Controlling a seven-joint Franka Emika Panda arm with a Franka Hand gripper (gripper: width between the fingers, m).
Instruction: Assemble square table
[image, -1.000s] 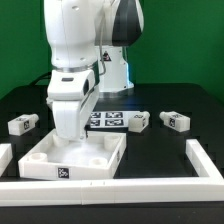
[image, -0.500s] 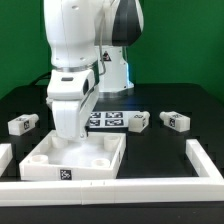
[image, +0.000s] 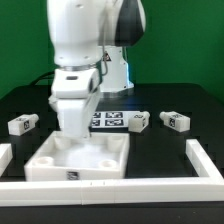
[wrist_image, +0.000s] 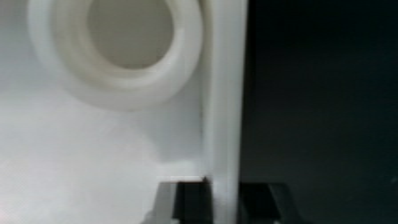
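The square table top (image: 100, 160), a white tray with a raised rim and a tag on its front wall, lies on the black table. My gripper (image: 72, 133) reaches down onto its far rim. In the wrist view my gripper (wrist_image: 224, 203) is shut on the top's thin rim wall (wrist_image: 224, 90), one dark finger (wrist_image: 183, 205) on each side. A round leg socket (wrist_image: 125, 40) shows inside the top. Three white tagged leg blocks lie loose: one on the exterior view's left (image: 22, 124) and two on its right (image: 138, 121) (image: 176, 121). A fourth is not in view.
The marker board (image: 110, 120) lies behind the top, partly hidden by my arm. White border rails run along the front (image: 120, 188) and the exterior view's right (image: 205, 158). The robot base (image: 115, 70) stands at the back.
My arm and the table top in its grip have shifted toward the exterior view's right, and the top has turned slightly. The leg blocks have not moved.
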